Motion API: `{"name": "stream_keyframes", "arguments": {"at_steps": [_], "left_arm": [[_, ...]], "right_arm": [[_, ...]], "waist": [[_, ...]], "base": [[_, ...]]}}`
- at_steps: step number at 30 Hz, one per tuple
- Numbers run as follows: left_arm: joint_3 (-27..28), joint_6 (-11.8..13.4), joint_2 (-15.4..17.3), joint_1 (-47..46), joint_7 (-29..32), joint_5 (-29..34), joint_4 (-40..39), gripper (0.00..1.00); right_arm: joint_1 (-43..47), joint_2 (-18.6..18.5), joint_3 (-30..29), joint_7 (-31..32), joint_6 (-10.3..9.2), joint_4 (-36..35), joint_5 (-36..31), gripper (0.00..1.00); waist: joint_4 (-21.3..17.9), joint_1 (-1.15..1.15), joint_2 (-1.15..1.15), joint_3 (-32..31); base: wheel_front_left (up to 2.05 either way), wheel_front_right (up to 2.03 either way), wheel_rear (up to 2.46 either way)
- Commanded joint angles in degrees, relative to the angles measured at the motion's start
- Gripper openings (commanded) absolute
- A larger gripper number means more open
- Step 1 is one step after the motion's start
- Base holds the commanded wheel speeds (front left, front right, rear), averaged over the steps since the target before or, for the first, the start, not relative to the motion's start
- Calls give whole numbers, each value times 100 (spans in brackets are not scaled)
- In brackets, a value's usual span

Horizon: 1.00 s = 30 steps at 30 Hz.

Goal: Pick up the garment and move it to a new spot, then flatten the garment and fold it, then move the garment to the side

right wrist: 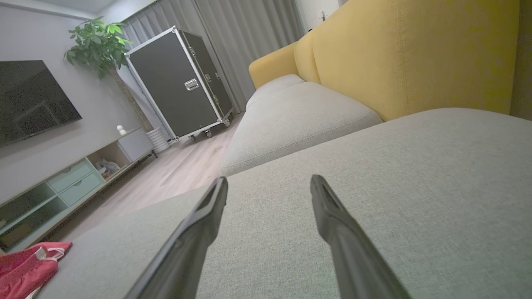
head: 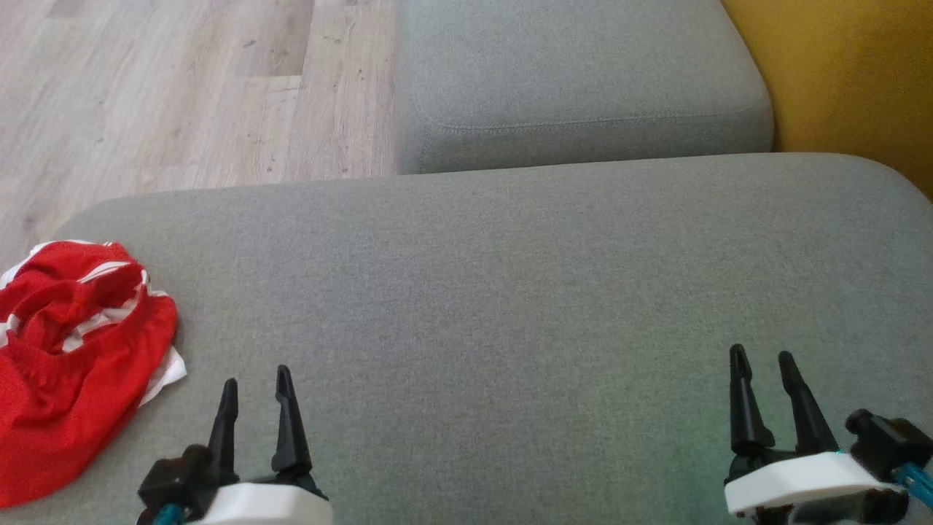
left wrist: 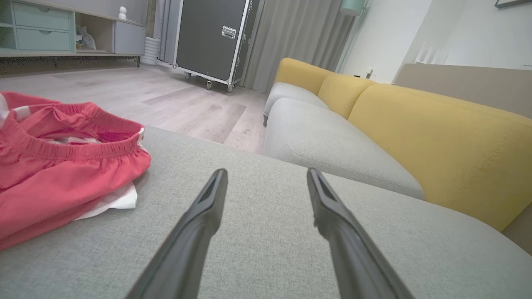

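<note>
The garment (head: 69, 350) is a crumpled red piece with white stripes and an elastic waistband, lying at the left edge of the grey sofa cushion (head: 510, 292). The left wrist view has the garment (left wrist: 62, 166) at its left, and the right wrist view catches the garment (right wrist: 25, 270) at its bottom left corner. My left gripper (head: 256, 383) hovers open over the cushion just right of the garment, nothing between its fingers. Far to the right, my right gripper (head: 762, 357) is open over bare cushion. Both pairs of dark fingers, the left gripper (left wrist: 266, 172) and the right gripper (right wrist: 269, 179), stand apart.
A second grey cushion (head: 576, 80) adjoins at the back, with the yellow backrest (head: 853, 80) to the right. Wooden floor (head: 168, 95) lies beyond the cushion's left and far edge. A black wheeled case (left wrist: 212, 39), a low cabinet (left wrist: 62, 29) and a potted plant (right wrist: 97, 43) stand across the room.
</note>
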Motion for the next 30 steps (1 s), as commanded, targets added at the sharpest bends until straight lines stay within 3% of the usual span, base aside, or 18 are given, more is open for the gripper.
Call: {"name": "stream_keyframes", "arguments": {"at_steps": [1, 30], "left_arm": [[84, 58, 50, -180, -94, 216, -197, 100], [-185, 287, 105, -32, -581, 2292, -187, 100]], "right_arm": [[-159, -56, 155, -97, -3, -237, -215, 100], [42, -71, 446, -588, -4, -368, -2329, 100]], "waist": [[5, 0, 0, -15], [144, 0, 0, -69]], "base": [[0, 0, 0], [0, 0, 0]]}}
